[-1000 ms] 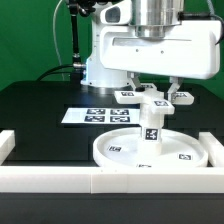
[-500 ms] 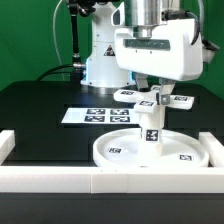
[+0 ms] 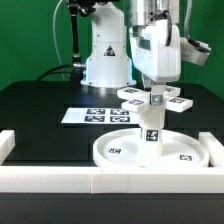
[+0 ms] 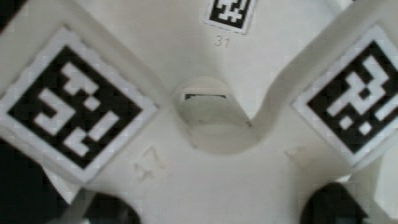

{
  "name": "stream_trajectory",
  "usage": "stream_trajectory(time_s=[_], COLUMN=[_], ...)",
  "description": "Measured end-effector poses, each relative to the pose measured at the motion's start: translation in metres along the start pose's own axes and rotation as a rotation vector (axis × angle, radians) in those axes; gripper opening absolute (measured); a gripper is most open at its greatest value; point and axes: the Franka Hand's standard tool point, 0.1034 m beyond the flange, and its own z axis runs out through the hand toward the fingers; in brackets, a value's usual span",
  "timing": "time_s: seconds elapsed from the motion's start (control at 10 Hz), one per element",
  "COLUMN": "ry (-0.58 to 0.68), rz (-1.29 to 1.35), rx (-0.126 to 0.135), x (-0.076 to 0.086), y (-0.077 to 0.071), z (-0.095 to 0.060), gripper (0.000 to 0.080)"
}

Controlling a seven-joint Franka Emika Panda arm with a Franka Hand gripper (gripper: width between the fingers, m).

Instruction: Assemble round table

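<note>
The wide round disc [image 3: 118, 150] lies on the black table inside the border rail. The short post [image 3: 152, 127] stands upright on the disc, at about its middle. The cross-shaped piece [image 3: 152, 100] sits level on top of the post, tags facing up. My gripper [image 3: 155, 92] comes straight down onto the cross-shaped piece and is shut on its hub. In the wrist view the cross-shaped piece [image 4: 199, 110] fills the picture, with tagged arms on both sides. My gripper [image 4: 222, 205] shows dark fingertips [image 4: 111, 208] on either side of the white hub.
The marker board [image 3: 92, 115] lies flat behind the disc at the exterior view's left. The long white border rail [image 3: 60, 180] runs along the front, with raised ends at both sides. The robot's white base [image 3: 105, 60] stands behind.
My hand has turned about its vertical axis over the post. The cross-shaped piece has turned with it, its arms now pointing differently. The disc and post stay in place.
</note>
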Motion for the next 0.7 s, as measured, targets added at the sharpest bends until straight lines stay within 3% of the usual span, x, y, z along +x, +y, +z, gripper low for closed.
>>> stream_trajectory(time_s=[0.4,0.5,0.7], ry=[-0.016,-0.016,-0.032], rz=[0.076,0.071,0.022], rx=[0.002,0.002,0.002], x=[0.0001,-0.0003,-0.0019], y=[-0.0004,-0.0003,-0.0012], z=[0.0003,0.0004,-0.0078], gripper=[0.0446,0.0613,0.0642])
